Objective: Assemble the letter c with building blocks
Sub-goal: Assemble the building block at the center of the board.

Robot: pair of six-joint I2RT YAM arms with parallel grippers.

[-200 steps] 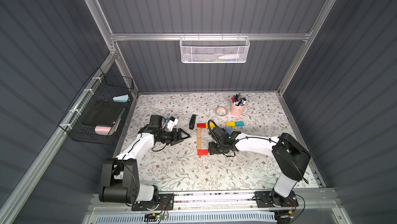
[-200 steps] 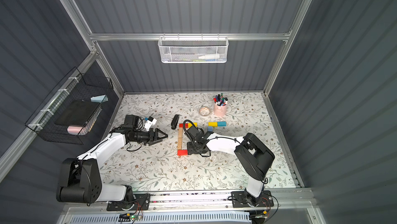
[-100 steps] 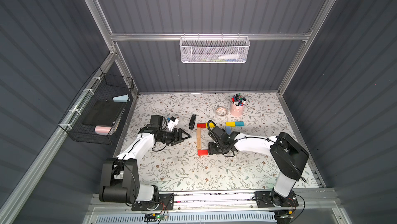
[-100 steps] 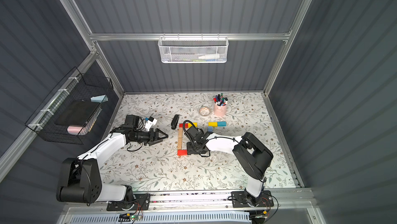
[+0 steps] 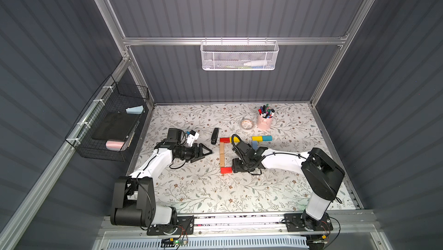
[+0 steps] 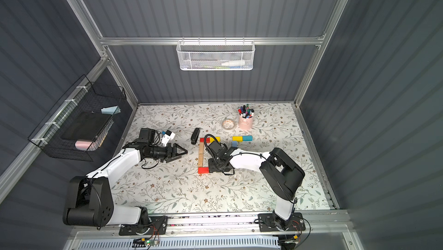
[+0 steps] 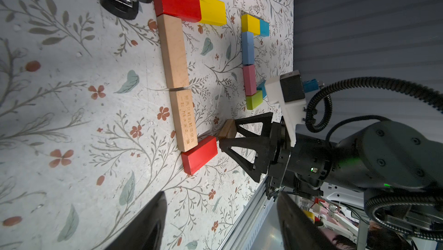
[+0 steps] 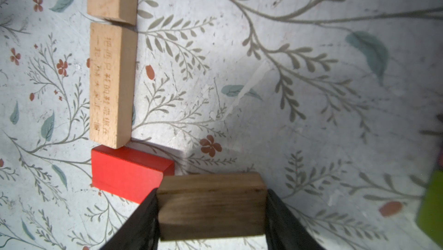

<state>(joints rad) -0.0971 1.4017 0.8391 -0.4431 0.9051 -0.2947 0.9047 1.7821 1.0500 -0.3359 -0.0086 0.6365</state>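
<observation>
Right arm reaches low and leftward from its near-right base, wrist tipped down. The right gripper (image 7: 227, 131) is clamped on a dark plain-wood rectangular brick (image 8: 212, 206), just right of the red brick (image 5: 226, 170) at the near end of the pale wooden spine (image 5: 222, 155). Left arm is stretched out low, with the left gripper (image 5: 209, 151) pointing right at the spine, fingers spread, empty.

On the tabletop (image 5: 215, 196), a block column (image 5: 222, 154) ran front to back at the middle. Two far crosswise blocks (image 5: 226, 140) extended right from its back end, and the near crosswise block (image 5: 226, 170) from its front end. Just right of that, the held block (image 8: 212, 215) sat between the right gripper (image 8: 212, 198)'s fingers (image 8: 140, 224). The stapler (image 5: 215, 136) lay left of the back end, and a second block group (image 5: 261, 138) lay further right.
</observation>
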